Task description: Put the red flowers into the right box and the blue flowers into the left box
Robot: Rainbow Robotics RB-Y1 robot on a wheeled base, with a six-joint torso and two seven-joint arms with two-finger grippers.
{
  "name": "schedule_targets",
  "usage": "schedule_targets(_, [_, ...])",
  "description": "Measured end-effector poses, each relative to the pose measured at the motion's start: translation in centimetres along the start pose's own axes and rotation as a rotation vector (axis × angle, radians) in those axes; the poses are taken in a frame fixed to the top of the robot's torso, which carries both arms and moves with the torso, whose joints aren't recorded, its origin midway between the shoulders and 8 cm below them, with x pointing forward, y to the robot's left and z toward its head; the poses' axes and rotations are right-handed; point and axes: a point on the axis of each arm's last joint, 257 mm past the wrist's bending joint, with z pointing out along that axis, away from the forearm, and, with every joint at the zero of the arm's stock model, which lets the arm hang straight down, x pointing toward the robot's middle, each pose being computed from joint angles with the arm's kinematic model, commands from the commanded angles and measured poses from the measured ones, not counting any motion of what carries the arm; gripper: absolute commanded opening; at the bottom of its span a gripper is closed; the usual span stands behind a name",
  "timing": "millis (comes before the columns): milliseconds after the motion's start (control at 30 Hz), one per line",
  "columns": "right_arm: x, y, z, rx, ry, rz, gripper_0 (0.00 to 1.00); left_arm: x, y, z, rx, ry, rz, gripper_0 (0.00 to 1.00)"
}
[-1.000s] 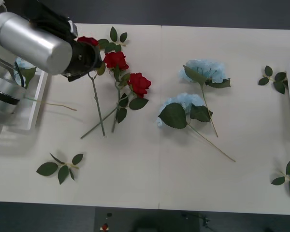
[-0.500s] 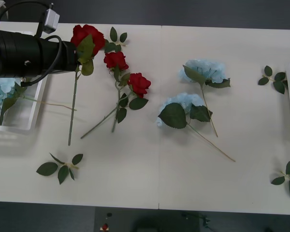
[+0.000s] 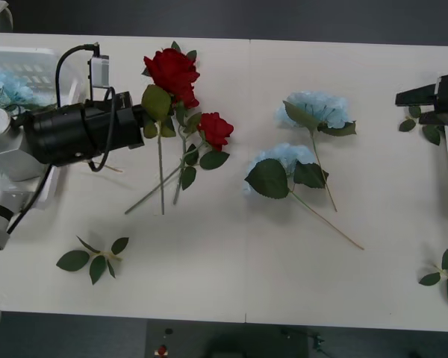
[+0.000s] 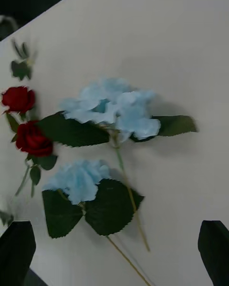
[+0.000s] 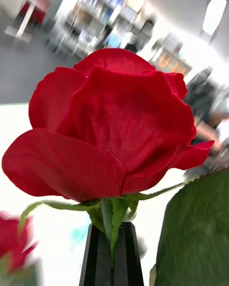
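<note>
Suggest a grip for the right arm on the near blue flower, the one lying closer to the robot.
Judging by its pose, grip the bare stem below the two big leaves, coming straight down with the fingers across it. The near blue flower lies flat, its head is soft and bulky, and the thin stem trails free toward the right gripper.

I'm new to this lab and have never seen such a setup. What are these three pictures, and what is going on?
A two-armed robot is sorting artificial flowers on a white table. The front view looks down from above its arms; the other two come from cameras on its wrists. The left gripper has its black fingers shut on the stem of a red rose, lifted off the table. Two more red roses and two blue flowers lie on the table, with loose leaf sprigs. The right gripper, open, is well to the right of the blue flowers.
</note>
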Motion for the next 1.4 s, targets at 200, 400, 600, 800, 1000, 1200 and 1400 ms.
schedule_targets(200, [2.9,6.0,1.4,-0.198,0.005,-0.442,1.00,0.3,-3.5,4.5,0.108,-0.131,-0.230,0.00])
schedule_targets(400, [5.4,10.7,1.9,-0.376,-0.004,-0.674,1.00,-1.0,-5.4,6.8,0.134,-0.188,-0.290,0.00])
schedule_targets(600, [7.6,12.7,1.1,-0.486,0.058,-0.626,1.00,-3.3,-5.8,7.4,0.125,-0.240,-0.286,0.00])
schedule_targets(800, [9.4,13.8,-0.1,-0.546,0.117,-0.645,1.00,-4.1,-5.5,9.4,0.095,-0.243,-0.249,0.00])
schedule_targets(1000, [11.3,15.4,-0.6,-0.595,0.156,-0.666,1.00,-4.7,-6.6,12.2,0.105,-0.289,-0.276,0.00])
schedule_targets(1200, [14.6,16.5,-0.3,-0.653,0.199,-0.647,1.00,-5.0,-7.9,13.9,0.132,-0.326,-0.315,0.00])
schedule_targets(1400, [16.4,17.7,1.0,-0.714,0.206,-0.608,1.00,-5.2,-8.8,14.8,0.152,-0.345,-0.335,0.00])
